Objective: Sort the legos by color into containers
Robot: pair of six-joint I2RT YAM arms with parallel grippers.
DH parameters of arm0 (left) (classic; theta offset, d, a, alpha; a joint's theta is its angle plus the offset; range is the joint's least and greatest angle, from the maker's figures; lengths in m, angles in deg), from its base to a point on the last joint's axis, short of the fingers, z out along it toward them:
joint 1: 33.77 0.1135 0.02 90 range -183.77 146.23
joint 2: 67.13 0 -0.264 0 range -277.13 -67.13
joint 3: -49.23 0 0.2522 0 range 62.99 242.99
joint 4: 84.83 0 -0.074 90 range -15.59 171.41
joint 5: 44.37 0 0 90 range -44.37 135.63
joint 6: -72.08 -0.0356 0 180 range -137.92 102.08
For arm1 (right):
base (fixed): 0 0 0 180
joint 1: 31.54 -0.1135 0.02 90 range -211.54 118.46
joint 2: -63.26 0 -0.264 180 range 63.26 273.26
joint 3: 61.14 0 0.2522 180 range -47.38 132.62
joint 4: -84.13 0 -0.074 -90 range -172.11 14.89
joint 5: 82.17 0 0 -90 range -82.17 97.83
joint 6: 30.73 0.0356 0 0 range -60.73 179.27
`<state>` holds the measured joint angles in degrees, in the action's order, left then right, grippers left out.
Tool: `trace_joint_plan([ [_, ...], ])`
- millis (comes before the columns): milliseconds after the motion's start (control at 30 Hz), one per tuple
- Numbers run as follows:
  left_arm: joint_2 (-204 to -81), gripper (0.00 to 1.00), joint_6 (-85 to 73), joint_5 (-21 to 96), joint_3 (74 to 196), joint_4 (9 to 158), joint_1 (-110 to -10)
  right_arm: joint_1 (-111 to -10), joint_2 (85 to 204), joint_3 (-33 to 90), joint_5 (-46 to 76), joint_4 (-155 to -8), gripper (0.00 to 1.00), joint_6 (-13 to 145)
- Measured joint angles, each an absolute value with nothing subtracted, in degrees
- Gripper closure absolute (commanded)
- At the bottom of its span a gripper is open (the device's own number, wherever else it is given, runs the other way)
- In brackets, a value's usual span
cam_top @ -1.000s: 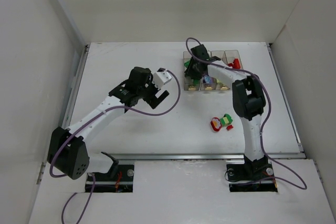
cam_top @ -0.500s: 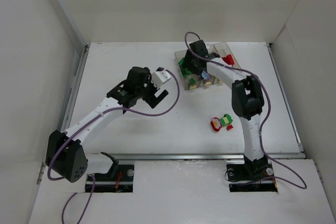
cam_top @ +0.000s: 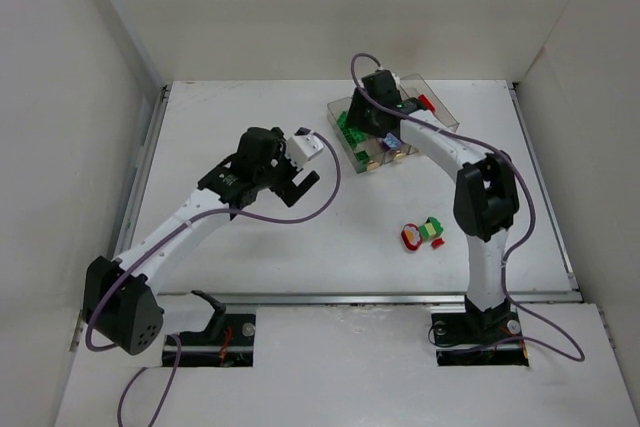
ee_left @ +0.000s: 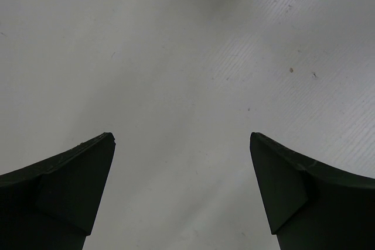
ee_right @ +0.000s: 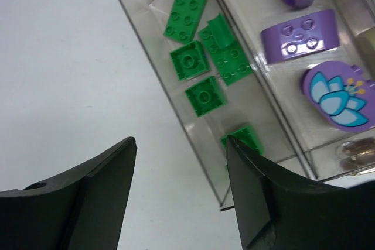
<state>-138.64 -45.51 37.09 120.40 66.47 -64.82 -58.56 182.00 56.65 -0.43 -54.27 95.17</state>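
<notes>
Nearest me, three loose legos (cam_top: 421,235) sit clumped at about 4 o'clock on the table (cam_top: 250,127): two red, one green. So sorting isn't done yet. My left gripper (ee_left: 181,139) hangs spread wide over bare table, holding nothing.

Out at 1 o'clock, my right gripper (ee_right: 180,141) just popped its jaws apart over the near end of the green bin (ee_right: 179,100). Nothing's pinched, so I reckon that brick dropped in. Annoyingly, the row of four containers (cam_top: 362,159) got swung askew in the last second.

I count six green bricks (ee_right: 188,60), three purple ones (ee_right: 299,33) next door and one red brick (cam_top: 426,102) farthest out.
</notes>
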Motion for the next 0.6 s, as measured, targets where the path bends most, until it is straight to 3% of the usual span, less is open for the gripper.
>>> trace_joint_plan([
  [167, -137.39, 0.0, -45.51, 36.92, 120.4, 65.49, -64.82, -54.83, 181.21, 54.75, -1.06, -51.65, 0.35, 87.28],
  [400, -136.21, 0.0, -45.49, 36.92, 120.31, 65.12, -64.82, -45.25, 185.1, 62.02, -1.85, -48.04, 0.35, 71.7],
  [600, -135.8, 0.0, -45.49, 37.38, 120.05, 64.22, -64.82, -45.03, 191.16, 68.73, 1.1, -47.47, 0.39, 63.39],
])
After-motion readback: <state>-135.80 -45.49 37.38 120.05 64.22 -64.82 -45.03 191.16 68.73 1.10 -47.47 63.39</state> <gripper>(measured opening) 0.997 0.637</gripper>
